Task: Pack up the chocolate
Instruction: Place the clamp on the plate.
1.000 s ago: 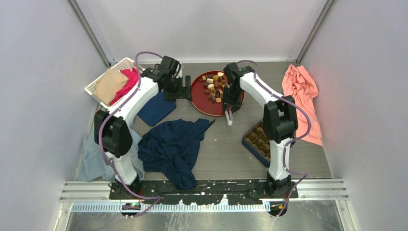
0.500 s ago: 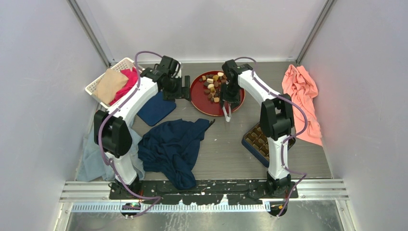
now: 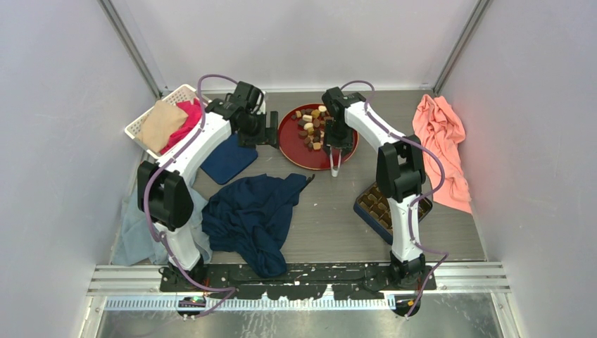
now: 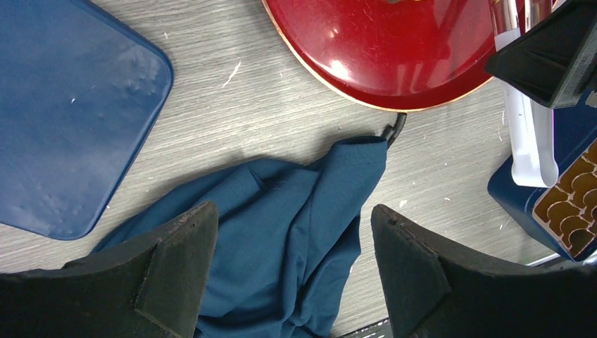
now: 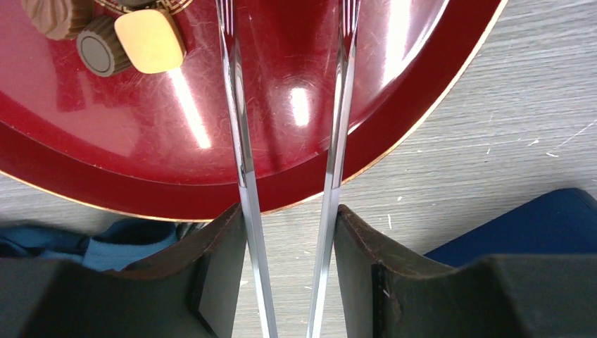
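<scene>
Tray [image 3: 296,150]: red, round and glossy, at the far middle of the table. A loose heap of chocolate [image 3: 314,127] covers its middle and far half, and its near part is bare.
Box [image 4: 510,201]: navy and square, on the near right side of the tray, well apart from the heap. Its grid shows brown and gold cells; whether pieces sit in them cannot be told.
Basket [image 3: 181,91]: white and latticed, at the far left. A tan cloth [image 3: 160,123] and a pink cloth [image 3: 189,115] fill it.
Chocolate, look: small pieces in dark brown, light brown and cream. In the right wrist view a cream square [image 5: 150,40] lies just beside a round brown piece [image 5: 98,53] with a grey top, and a ridged light-brown one is cut by the frame's edge.
Right gripper [image 5: 288,213]: its fingers press on the two arms of silver tongs [image 5: 238,134]. The arms stand apart with nothing between them, and their tips are out of the wrist view.
Chocolate to right gripper: those three pieces lie near the closer tong arm but apart from it. In the top view the heap is just beside the gripper, which hangs at the tray's near right rim.
Left gripper [image 4: 292,215]: its jaws are spread wide and hold nothing. It is above a navy cloth [image 4: 281,190], by the tray's left rim.
</scene>
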Controlling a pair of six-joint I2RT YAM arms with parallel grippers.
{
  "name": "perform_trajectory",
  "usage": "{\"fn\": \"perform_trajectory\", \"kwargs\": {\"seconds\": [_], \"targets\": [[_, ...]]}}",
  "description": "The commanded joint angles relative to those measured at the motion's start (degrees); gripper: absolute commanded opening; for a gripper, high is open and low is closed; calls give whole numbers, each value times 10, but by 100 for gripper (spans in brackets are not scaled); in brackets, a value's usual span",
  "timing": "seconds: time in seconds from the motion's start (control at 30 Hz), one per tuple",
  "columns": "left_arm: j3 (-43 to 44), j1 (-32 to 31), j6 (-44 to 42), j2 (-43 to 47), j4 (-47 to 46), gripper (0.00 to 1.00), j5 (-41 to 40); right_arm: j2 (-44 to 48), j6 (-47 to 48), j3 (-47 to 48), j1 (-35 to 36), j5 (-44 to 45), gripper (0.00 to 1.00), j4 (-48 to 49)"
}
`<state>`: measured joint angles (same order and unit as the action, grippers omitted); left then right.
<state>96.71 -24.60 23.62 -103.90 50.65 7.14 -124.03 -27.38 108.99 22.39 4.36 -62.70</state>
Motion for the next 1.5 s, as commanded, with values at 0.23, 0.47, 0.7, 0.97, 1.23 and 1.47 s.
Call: {"fn": "perform_trajectory", "kwargs": {"seconds": [0.23, 0.47, 0.7, 0.97, 1.23, 1.47], "targets": [[33, 4, -7, 1, 0, 80, 7, 12, -6, 16, 2, 36, 58, -8], [36, 4, -8, -2, 2, 80, 10, -2, -8, 28, 3, 47, 59, 6], [32, 4, -9, 0, 5, 80, 15, -11, -10, 40, 3, 33, 58, 2], [40, 4, -5, -7, 7, 80, 19, 11, -10, 7, 14, 29, 74, 20], [36, 4, -10, -3, 11, 80, 14, -7, -32, 5, 25, 53, 77, 44], [38, 4, -14, -3, 13, 80, 12, -26, -43, 13, 25, 61, 70, 43]]}}
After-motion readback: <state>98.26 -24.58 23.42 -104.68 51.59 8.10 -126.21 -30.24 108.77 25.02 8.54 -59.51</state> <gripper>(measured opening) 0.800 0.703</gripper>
